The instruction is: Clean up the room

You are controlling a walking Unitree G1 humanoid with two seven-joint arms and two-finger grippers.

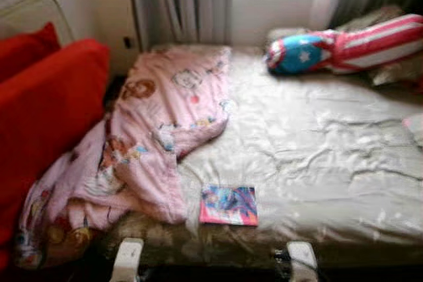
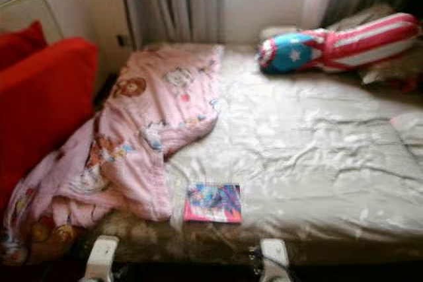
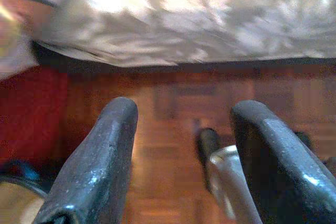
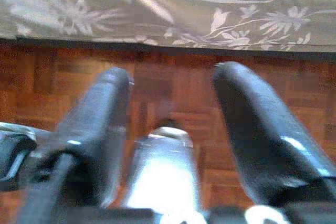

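Observation:
A bed (image 1: 310,156) with a pale floral cover stretches ahead of me. A pink cartoon-print blanket (image 1: 149,140) lies crumpled on its left side and spills over the near left corner. A small colourful book (image 1: 229,205) lies flat near the bed's front edge. A blue, red and white striped pillow (image 1: 344,49) rests at the head on the right. My left gripper (image 3: 181,150) hangs open above the wooden floor by the bed's edge. My right gripper (image 4: 173,124) is open too, high over the floor in front of the bed.
A red sofa (image 1: 39,113) with red cushions stands close along the bed's left side. Grey curtains (image 1: 182,4) and a bright window are behind the bed. The floor (image 4: 173,93) is brown parquet. The tops of my arms (image 1: 127,259) show at the bottom edge.

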